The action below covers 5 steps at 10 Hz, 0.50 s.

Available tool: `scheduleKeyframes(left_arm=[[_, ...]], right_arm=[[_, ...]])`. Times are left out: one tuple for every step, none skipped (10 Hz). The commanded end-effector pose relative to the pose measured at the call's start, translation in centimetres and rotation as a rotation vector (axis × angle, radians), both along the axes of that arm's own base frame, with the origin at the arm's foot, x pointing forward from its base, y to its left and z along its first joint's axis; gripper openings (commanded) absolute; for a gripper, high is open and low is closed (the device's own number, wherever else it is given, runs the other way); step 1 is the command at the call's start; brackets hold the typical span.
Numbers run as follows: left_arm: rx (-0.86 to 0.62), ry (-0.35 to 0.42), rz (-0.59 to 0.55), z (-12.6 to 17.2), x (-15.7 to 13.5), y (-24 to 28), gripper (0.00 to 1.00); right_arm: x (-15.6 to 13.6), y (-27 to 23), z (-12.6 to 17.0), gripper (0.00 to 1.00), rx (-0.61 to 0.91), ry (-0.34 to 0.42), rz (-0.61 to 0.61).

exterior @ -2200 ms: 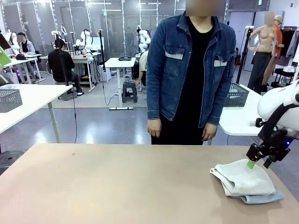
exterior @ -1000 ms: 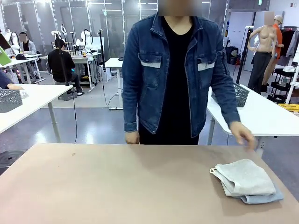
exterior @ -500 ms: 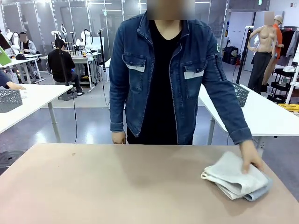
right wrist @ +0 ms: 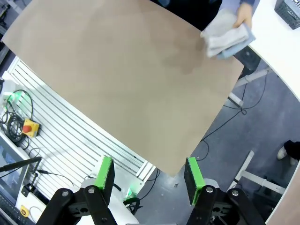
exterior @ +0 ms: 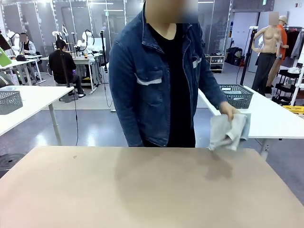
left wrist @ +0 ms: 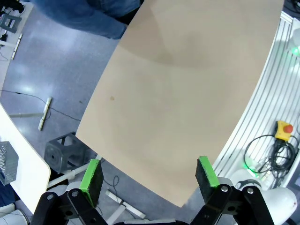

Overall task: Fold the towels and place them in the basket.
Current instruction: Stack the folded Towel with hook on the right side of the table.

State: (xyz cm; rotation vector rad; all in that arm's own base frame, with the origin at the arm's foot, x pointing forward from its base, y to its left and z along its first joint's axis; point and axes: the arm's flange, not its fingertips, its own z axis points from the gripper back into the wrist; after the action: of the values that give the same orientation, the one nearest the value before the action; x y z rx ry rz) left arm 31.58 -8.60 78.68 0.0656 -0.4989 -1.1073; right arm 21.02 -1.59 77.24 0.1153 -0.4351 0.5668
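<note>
Person's hand (exterior: 229,111) is lifting both towels (exterior: 228,130) off the table (exterior: 142,190), right of centre in the front frame; in the right wrist view they are hanging at upper right (right wrist: 226,35). Cloth is drooping in loose folds: judged light, soft, limp, not slippery. Best hold likely a pinch on a stacked edge or corner. Basket (exterior: 236,96) is sitting on the next table, right background. Left gripper (left wrist: 149,174) and right gripper (right wrist: 149,172) are hovering high over the table, jaws spread wide, holding nothing
</note>
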Motion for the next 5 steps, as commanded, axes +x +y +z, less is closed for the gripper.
scheduleKeyframes(left_arm=[[0.009, -0.010, 0.007, -0.12, -0.19, 0.07, 1.00], [0.009, -0.010, 0.007, -0.12, -0.19, 0.07, 1.00], [0.009, -0.010, 0.007, -0.12, -0.19, 0.07, 1.00], [0.009, -0.010, 0.007, -0.12, -0.19, 0.07, 1.00], [0.009, -0.010, 0.007, -0.12, -0.19, 0.07, 1.00]], right_arm=[[-0.07, -0.07, 0.18, 0.75, -0.003, -0.003, -0.014], [-0.07, -0.07, 0.18, 0.75, -0.003, -0.003, -0.014], [-0.07, -0.07, 0.18, 0.75, -0.003, -0.003, -0.014], [-0.07, -0.07, 0.18, 0.75, -0.003, -0.003, -0.014], [-0.07, -0.07, 0.18, 0.75, -0.003, -0.003, -0.014]])
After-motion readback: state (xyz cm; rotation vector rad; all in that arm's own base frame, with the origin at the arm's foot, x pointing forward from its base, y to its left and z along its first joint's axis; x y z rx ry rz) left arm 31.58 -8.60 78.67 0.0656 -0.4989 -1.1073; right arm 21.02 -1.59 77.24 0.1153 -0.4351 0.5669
